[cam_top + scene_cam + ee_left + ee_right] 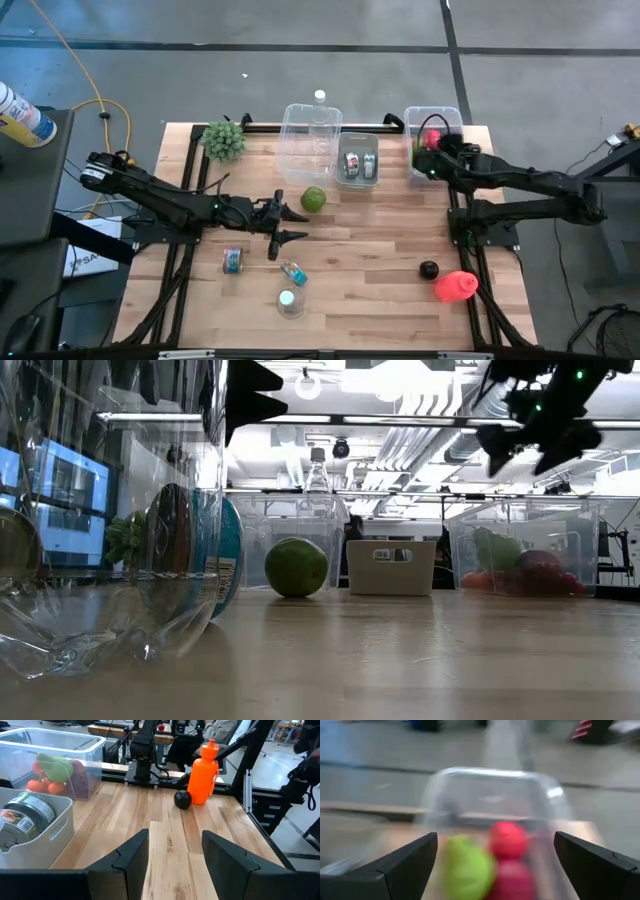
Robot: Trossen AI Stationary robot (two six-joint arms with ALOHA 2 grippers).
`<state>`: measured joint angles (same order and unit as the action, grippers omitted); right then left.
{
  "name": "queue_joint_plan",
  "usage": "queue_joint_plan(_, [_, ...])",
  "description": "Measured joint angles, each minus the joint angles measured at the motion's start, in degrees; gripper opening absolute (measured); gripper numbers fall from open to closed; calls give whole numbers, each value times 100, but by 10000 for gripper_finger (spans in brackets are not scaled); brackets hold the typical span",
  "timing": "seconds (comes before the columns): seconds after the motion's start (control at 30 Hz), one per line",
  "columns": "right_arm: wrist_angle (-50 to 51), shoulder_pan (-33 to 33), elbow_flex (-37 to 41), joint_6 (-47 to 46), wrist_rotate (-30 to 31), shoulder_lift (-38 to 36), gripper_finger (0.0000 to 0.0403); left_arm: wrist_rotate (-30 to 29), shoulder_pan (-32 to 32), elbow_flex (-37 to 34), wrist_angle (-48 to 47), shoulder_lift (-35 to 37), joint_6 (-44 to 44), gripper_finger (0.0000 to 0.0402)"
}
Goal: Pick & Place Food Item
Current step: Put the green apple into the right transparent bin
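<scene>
Right gripper (428, 152) hangs wide and empty over your fruit bin (453, 114), so the drop looks done; left gripper (297, 225) half-open, idle mid-table.

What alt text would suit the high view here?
From above, the right end effector hangs open over a clear bin of produce at the table's back edge. The left end effector waits open mid-table, near a green fruit.
</scene>
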<state>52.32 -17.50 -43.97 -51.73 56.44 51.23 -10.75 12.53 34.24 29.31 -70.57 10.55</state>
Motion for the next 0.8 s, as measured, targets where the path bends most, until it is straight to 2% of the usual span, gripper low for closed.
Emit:
queue_joint_plan(0.17, [-1288,537,0,1120,-1216,-75,388,5,-68,0,-30,-2,-2,176])
queue_joint_plan(0.27, [-1980,964,0,1616,-1496,-75,388,5,-164,0,-30,-2,-2,176])
queue_joint_plan(0.4, [-2539,1574,-2,2149,-1725,25,389,3,-276,-1,-108,-2,-2,176])
queue_joint_plan(0.6, [-2584,2380,-2,2130,-2150,534,387,3,-315,0,-256,-4,-3,176])
queue_joint_plan(0.7, [-2716,2712,-2,1926,-2094,930,387,3,-315,0,-255,-4,-4,176])
queue_joint_plan(0.8, [-2925,2984,-2,1870,-1738,1329,386,2,-315,0,-276,-4,-4,176])
